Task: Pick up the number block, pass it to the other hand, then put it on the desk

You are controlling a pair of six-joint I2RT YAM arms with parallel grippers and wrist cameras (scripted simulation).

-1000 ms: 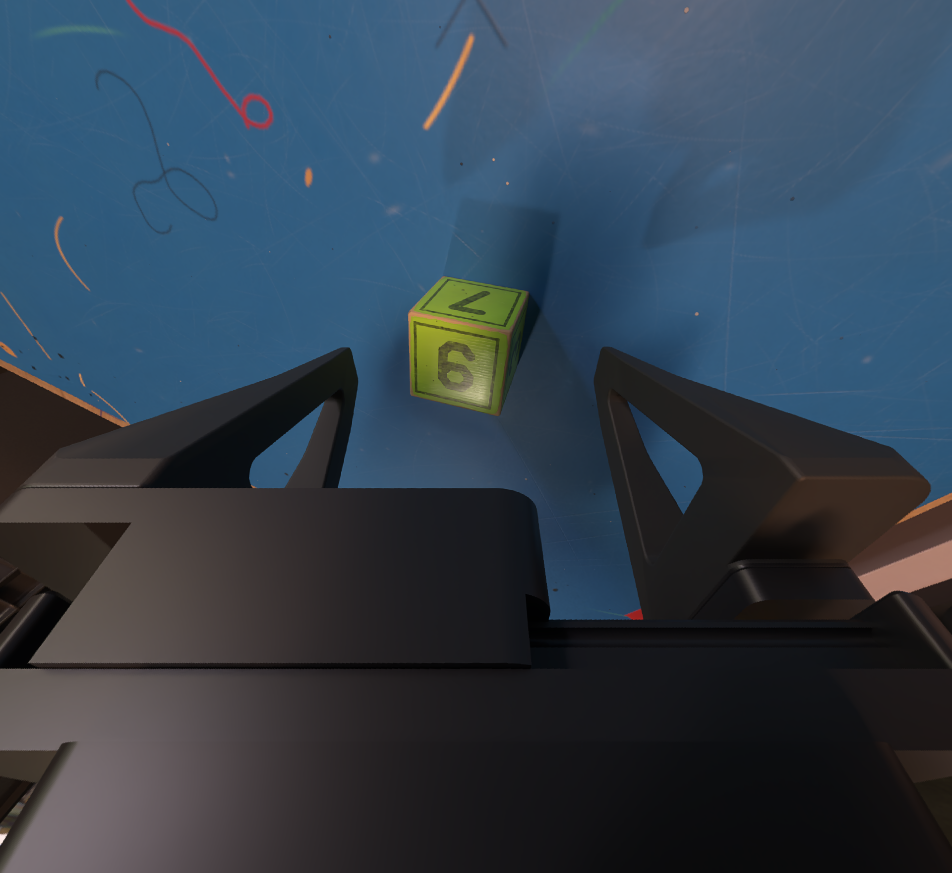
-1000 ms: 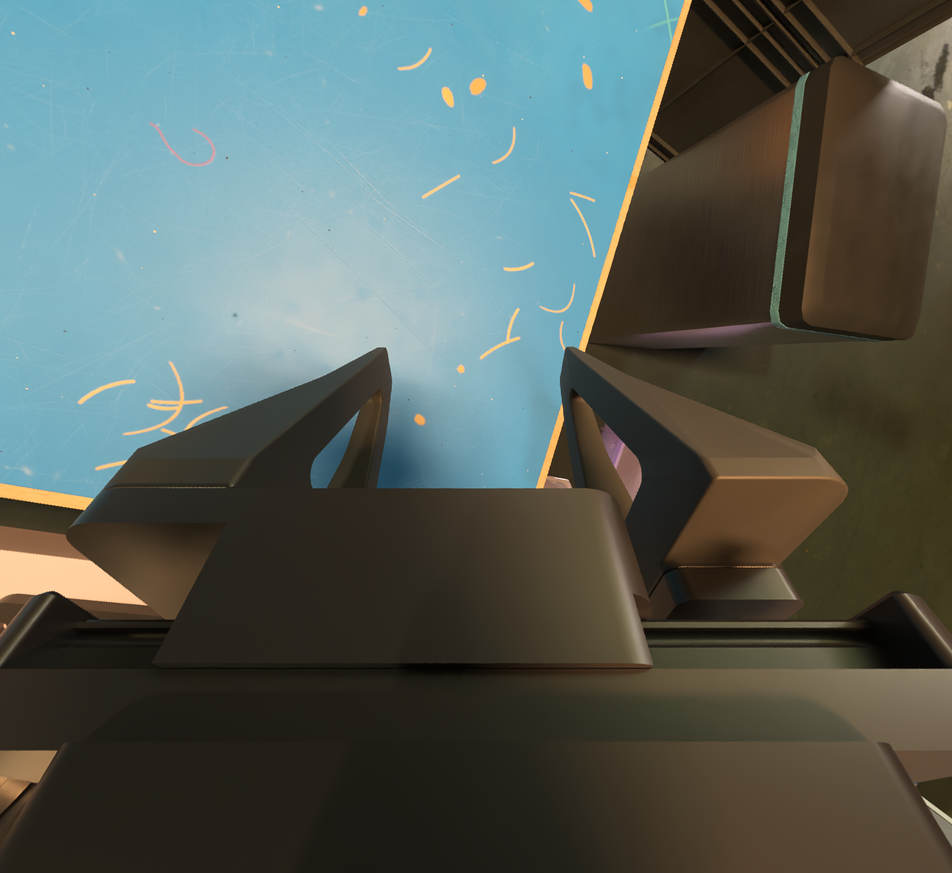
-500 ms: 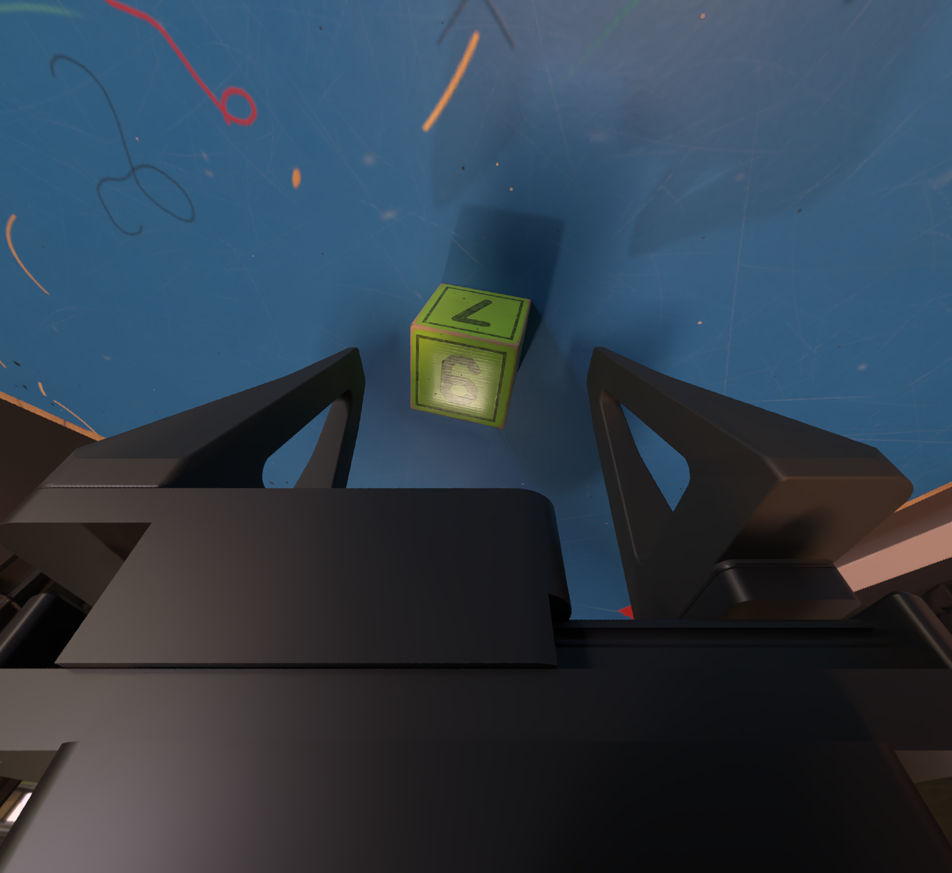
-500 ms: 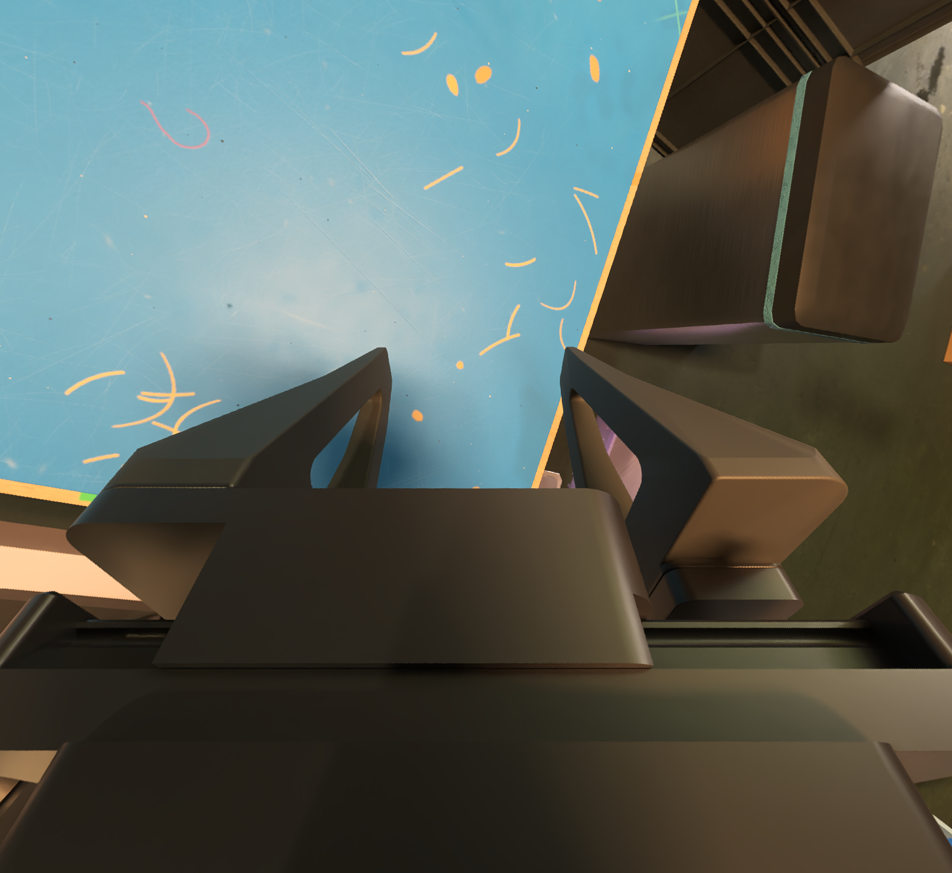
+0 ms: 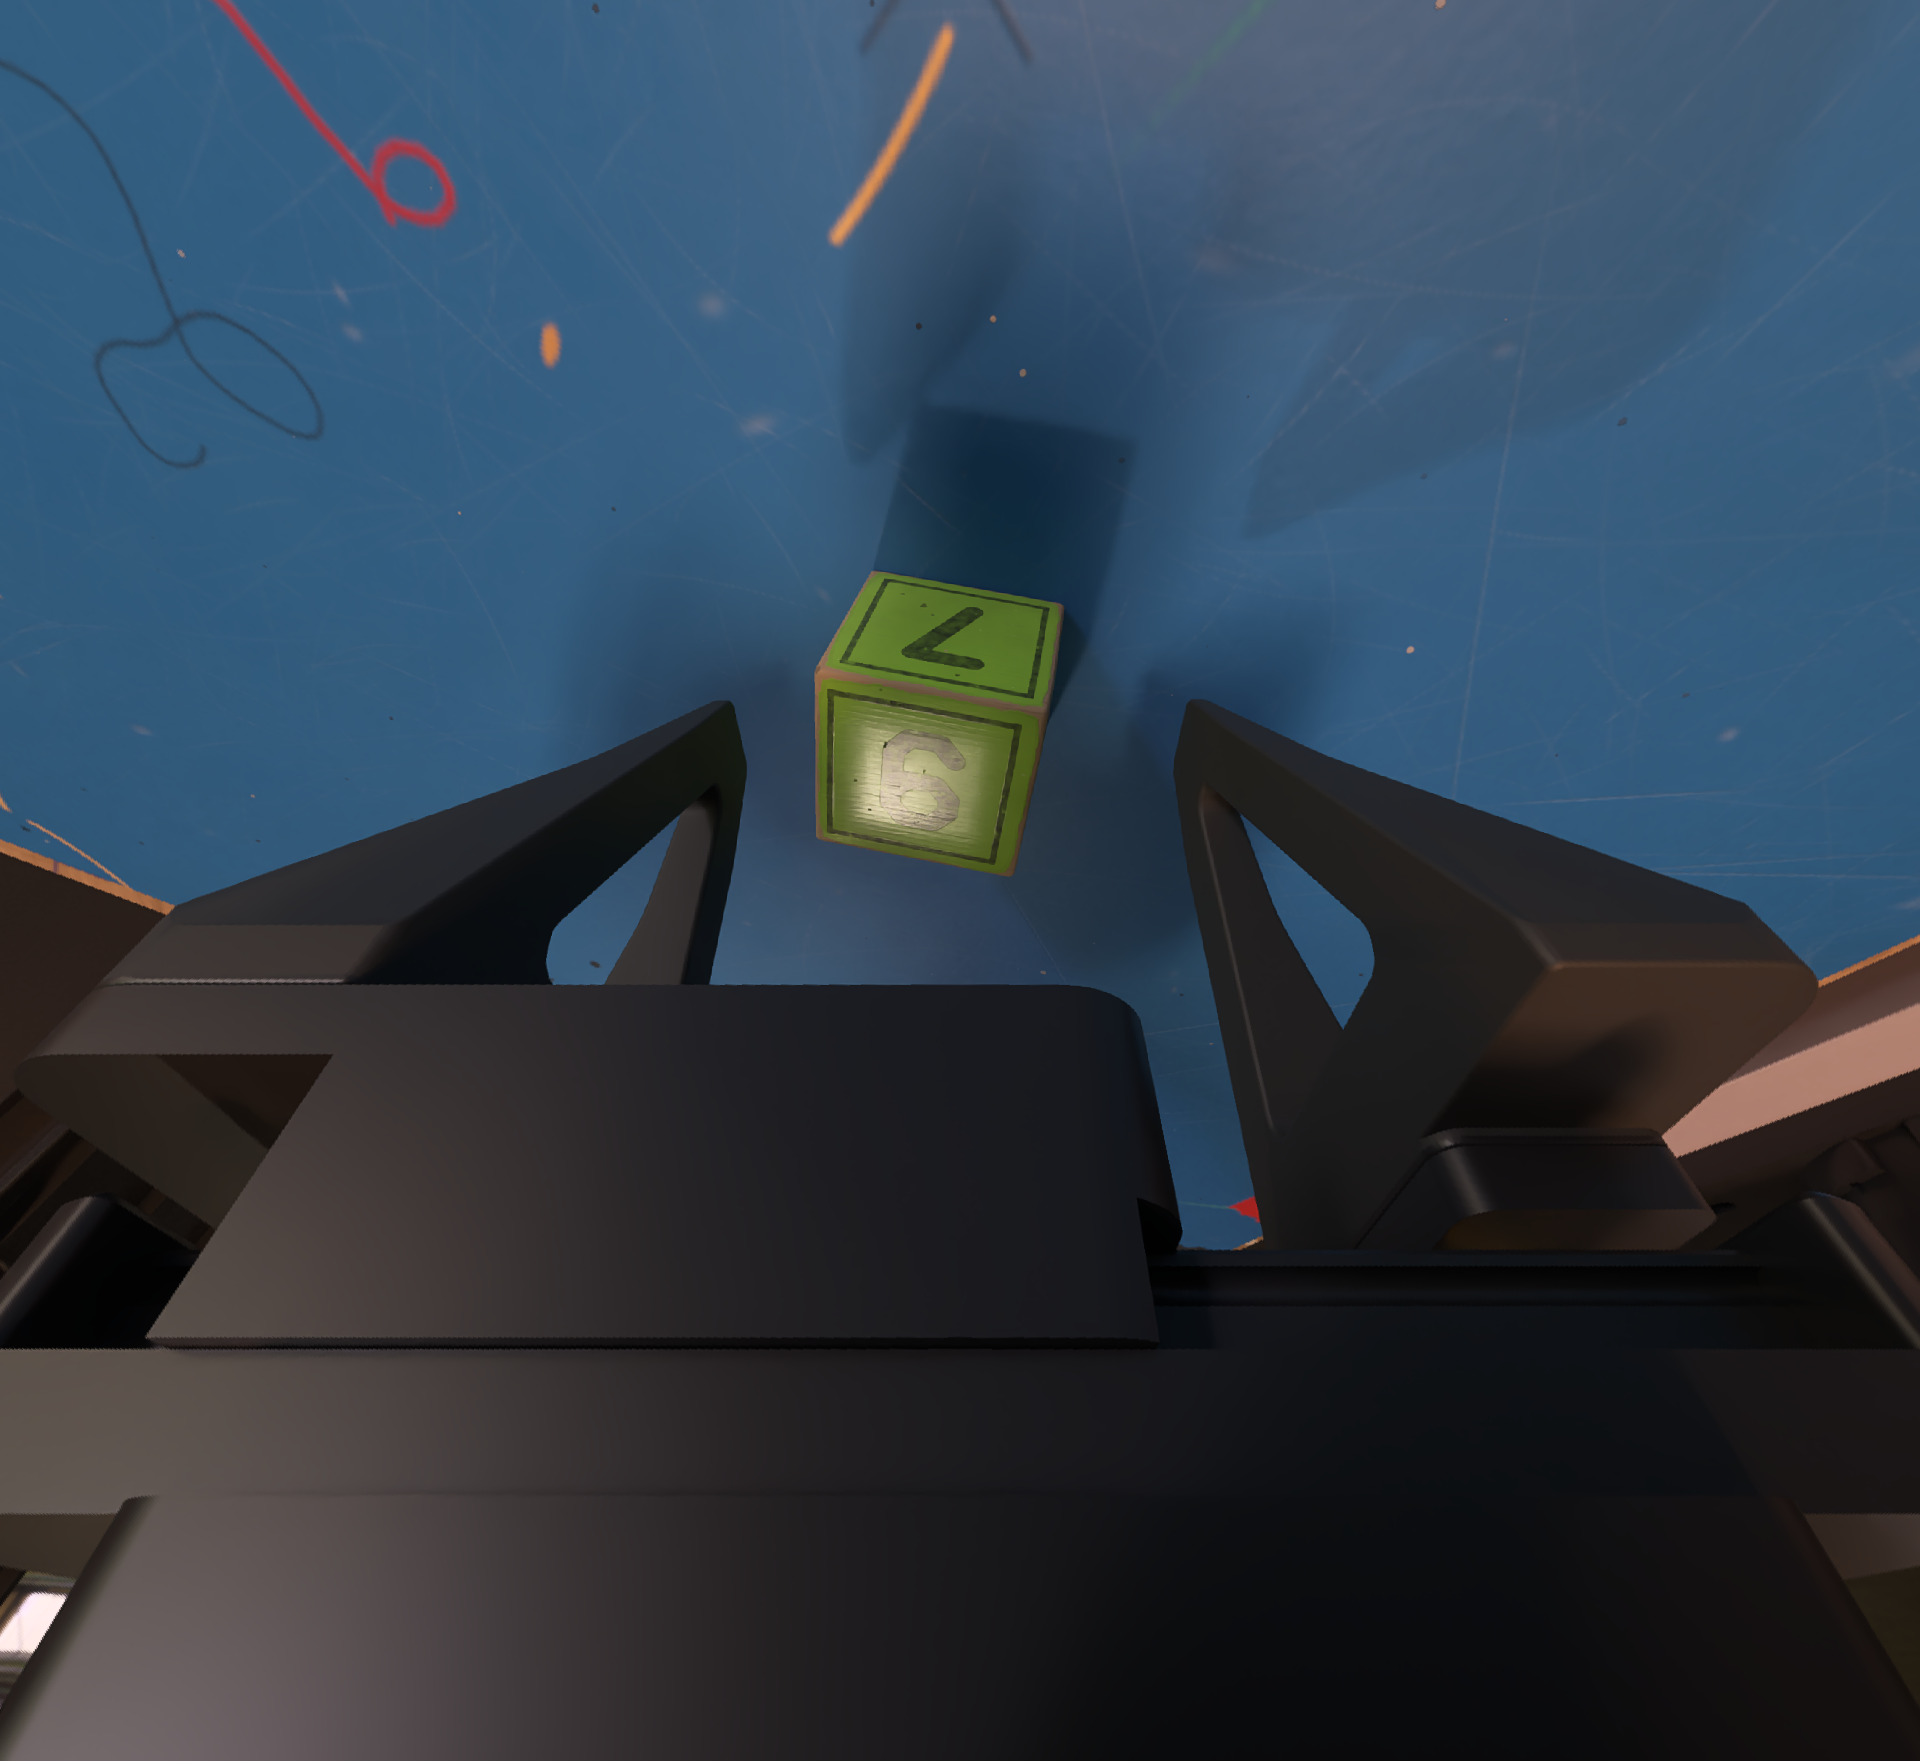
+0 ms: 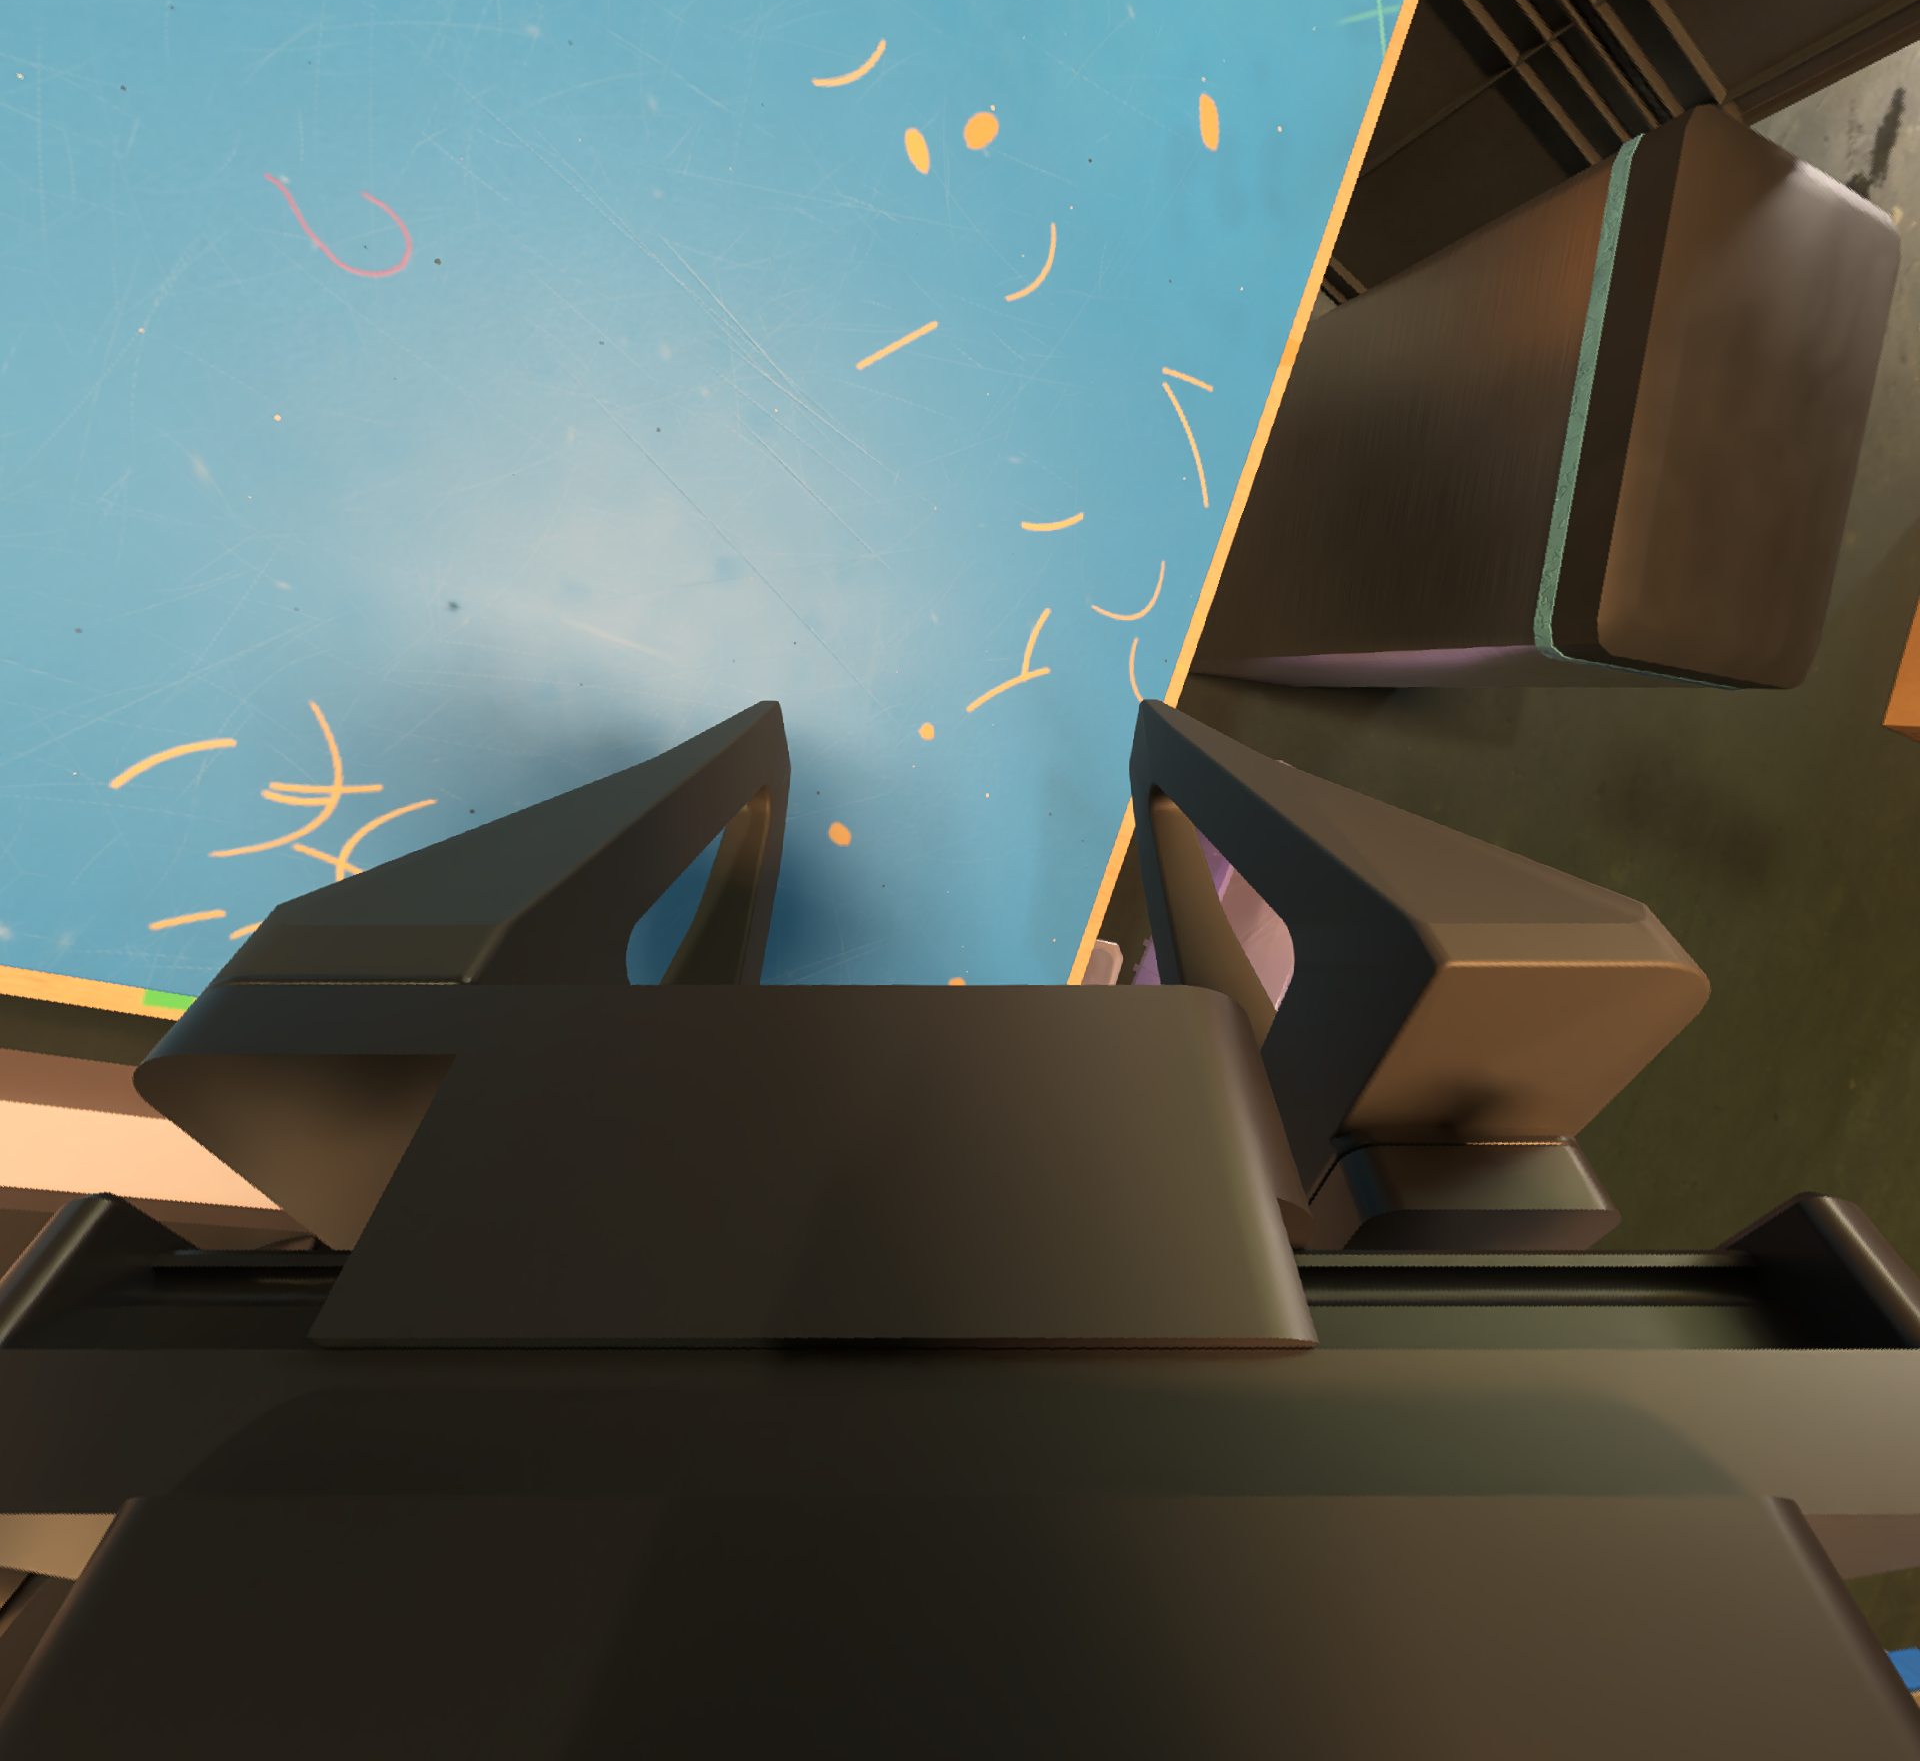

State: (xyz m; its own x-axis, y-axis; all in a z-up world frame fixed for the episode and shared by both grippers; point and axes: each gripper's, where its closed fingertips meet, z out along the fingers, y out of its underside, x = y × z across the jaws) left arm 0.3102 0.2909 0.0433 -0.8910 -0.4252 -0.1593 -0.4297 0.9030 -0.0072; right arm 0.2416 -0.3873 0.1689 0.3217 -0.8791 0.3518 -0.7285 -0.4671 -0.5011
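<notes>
A green number block (image 5: 930,724) with dark framed digits sits on the blue desk (image 5: 1455,361) in the left wrist view. My left gripper (image 5: 961,714) is open above it, and the block shows between the two black fingers, a little closer to the left one, touching neither. My right gripper (image 6: 961,714) is open and empty over the desk (image 6: 520,361) near its right edge. The block does not show in the right wrist view.
The desk bears scribbles and orange paint marks. Its orange-trimmed right edge (image 6: 1299,340) runs diagonally in the right wrist view. Beyond it stands a dark box-like object (image 6: 1558,423) with a teal stripe, on a dark floor. The desk's near edge (image 5: 83,864) shows at lower left.
My left gripper has come down closer to the block, which now looks larger and sits lower between the fingers. The right gripper has drifted slightly over the desk.
</notes>
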